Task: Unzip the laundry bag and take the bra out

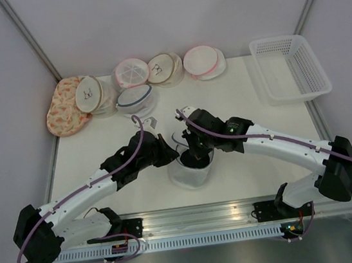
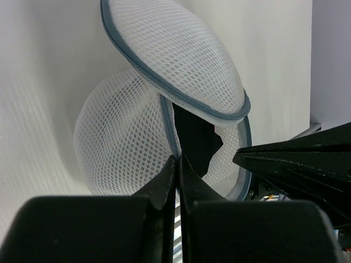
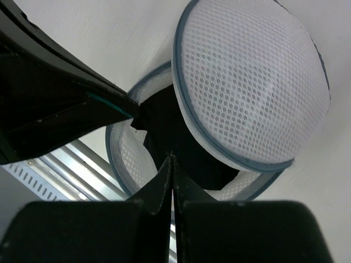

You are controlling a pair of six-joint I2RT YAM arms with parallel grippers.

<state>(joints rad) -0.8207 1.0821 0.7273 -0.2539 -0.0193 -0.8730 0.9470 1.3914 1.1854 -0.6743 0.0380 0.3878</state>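
The laundry bag, white mesh with a grey-blue rim, sits at the table's front middle with its lid flipped open. It also shows in the left wrist view and the right wrist view. The black bra lies inside the opening. My left gripper is shut on the bag's zipper rim. My right gripper reaches over the opening from the right, shut with its tips above the bra's black fabric.
At the back stand another grey-blue-rimmed bag, pink-rimmed bags, beige-rimmed bags and a floral pouch. A white plastic basket is at the back right.
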